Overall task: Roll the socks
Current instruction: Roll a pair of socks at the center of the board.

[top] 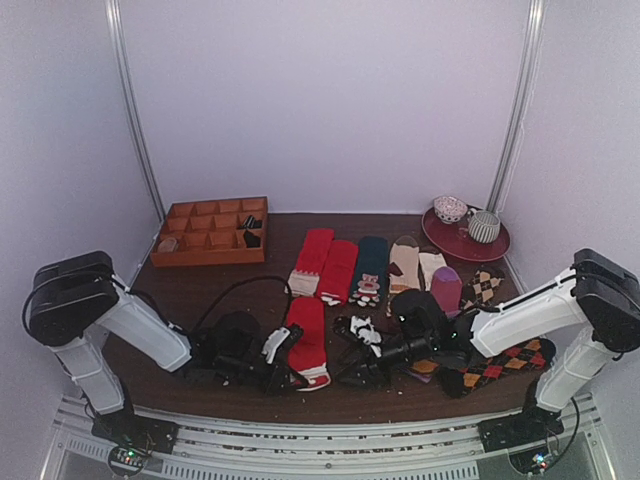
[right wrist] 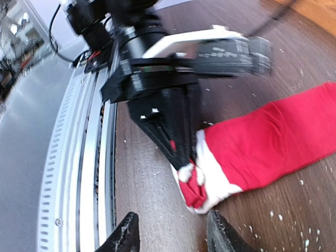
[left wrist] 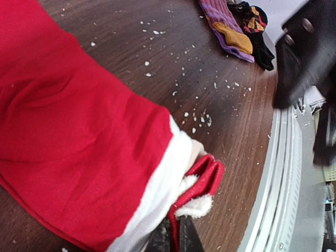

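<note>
Pinching cream cuff (right wrist: 212,163) of socks (right wrist: 262,142), left hand (right wrist: 181,160) clamped shut; right hand (right wrist: 172,231) open, fingers apart, near cuff, above counter (right wrist: 147,199).

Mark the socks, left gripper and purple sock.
the socks (left wrist: 79,147), left wrist view, red leg fabric.
left gripper (right wrist: 180,156), right wrist view, fingertips pinching the cuff.
purple sock (left wrist: 220,18), left wrist view, ribbed purple part.

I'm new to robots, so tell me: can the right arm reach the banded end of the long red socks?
Probably yes. The right gripper is open and faces the cream-banded end of the long bright red socks, only dark wooden table between. The left gripper, shut on that end, crowds only one side.
</note>
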